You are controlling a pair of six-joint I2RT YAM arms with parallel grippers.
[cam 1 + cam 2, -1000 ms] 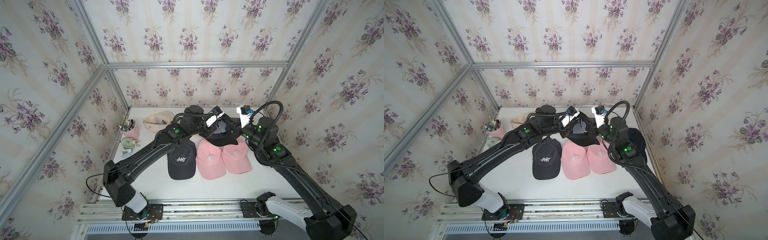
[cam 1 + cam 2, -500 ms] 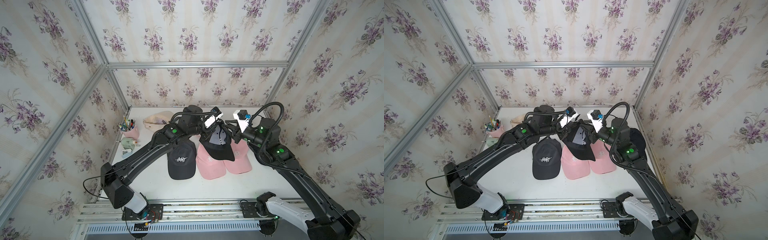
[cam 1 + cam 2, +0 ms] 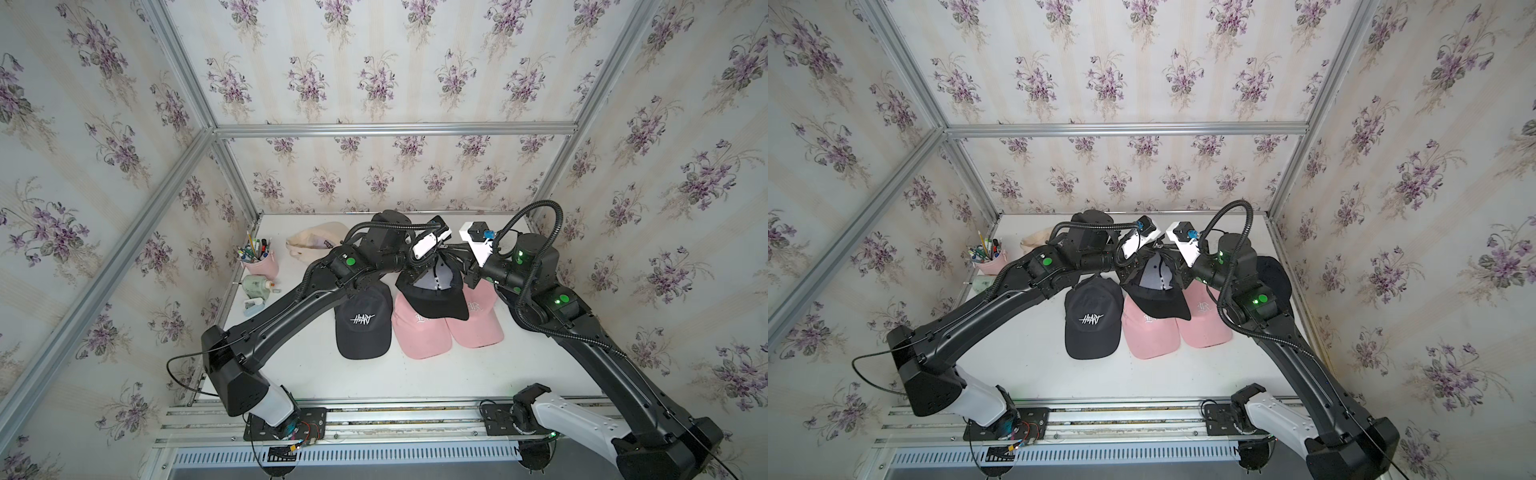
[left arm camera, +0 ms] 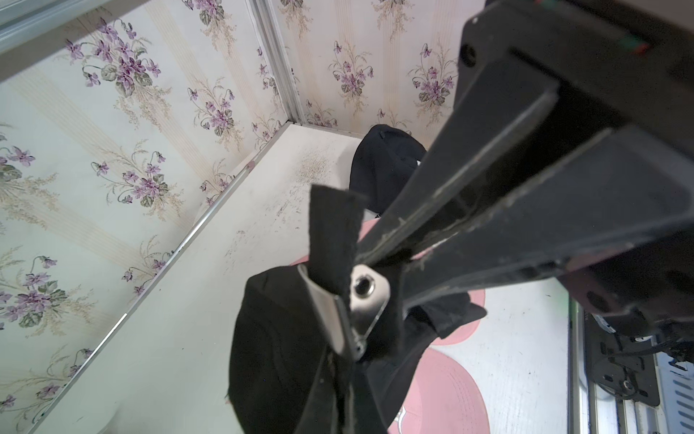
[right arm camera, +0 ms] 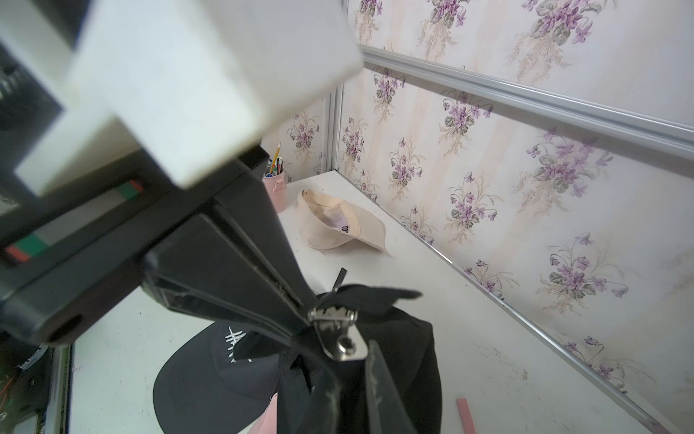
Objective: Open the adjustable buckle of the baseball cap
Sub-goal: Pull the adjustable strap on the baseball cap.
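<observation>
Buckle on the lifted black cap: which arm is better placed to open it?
Probably right: the right end effector is closing on the buckle edge, while the left end effector is shut on the strap, steadying the cap.

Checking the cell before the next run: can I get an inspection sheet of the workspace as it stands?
Surface: white table, some scuff marks.
Job's things: black cap held up between both arms; its strap and metal buckle sit at the fingertips.
Clutter: black HEART cap, pink cap, second pink cap, beige cap, dark cap at the table's right edge, pink pen cup, pale green bottle.
Grippers: left gripper shut on the strap beside the buckle; right gripper closing on the metal buckle.
Cables: corrugated conduit loops over the right wrist and the left; thin black cable hangs by the left arm's base.
Surroundings: floral wallpaper, aluminium frame.
</observation>
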